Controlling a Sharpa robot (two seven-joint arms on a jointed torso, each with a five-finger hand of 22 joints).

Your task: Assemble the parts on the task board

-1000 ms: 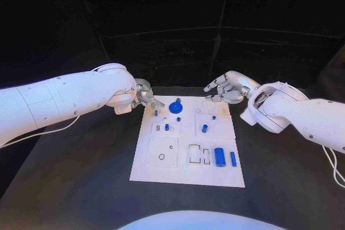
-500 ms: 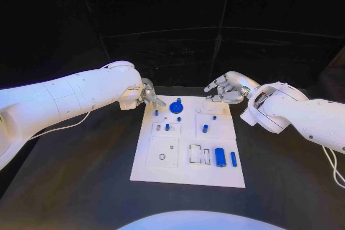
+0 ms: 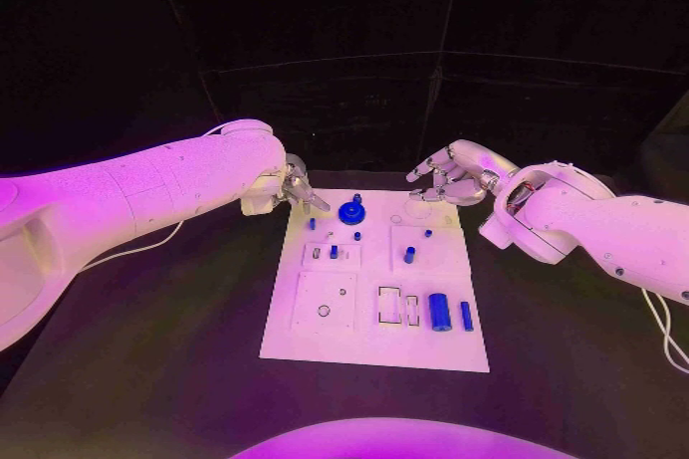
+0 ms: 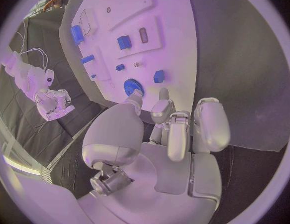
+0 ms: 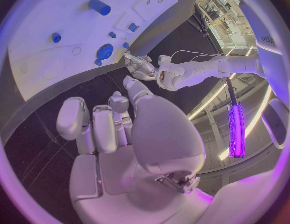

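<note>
The white task board [image 3: 376,332] lies mid-table. On it sit a blue gear [image 3: 351,215], a thick blue cylinder [image 3: 439,313], a slim blue pin [image 3: 467,316] and several small blue pieces such as a peg [image 3: 312,223]. My left hand [image 3: 295,192] hovers at the board's far left corner, just beside the gear [image 4: 133,87] and a small blue piece [image 4: 159,76]. Its fingers [image 4: 207,124] are curled in with nothing in them. My right hand [image 3: 449,180] hangs over the far right corner, fingers [image 5: 73,117] curled, also empty. The gear [image 5: 105,51] lies to its left.
Black table [image 3: 158,330] surrounds the board on all sides. Dark curtain walls stand behind the table. The board's near half carries empty recesses [image 3: 325,311] and a rectangular slot [image 3: 389,306].
My left arm has lowered its hand slightly. The right hand has held still.
</note>
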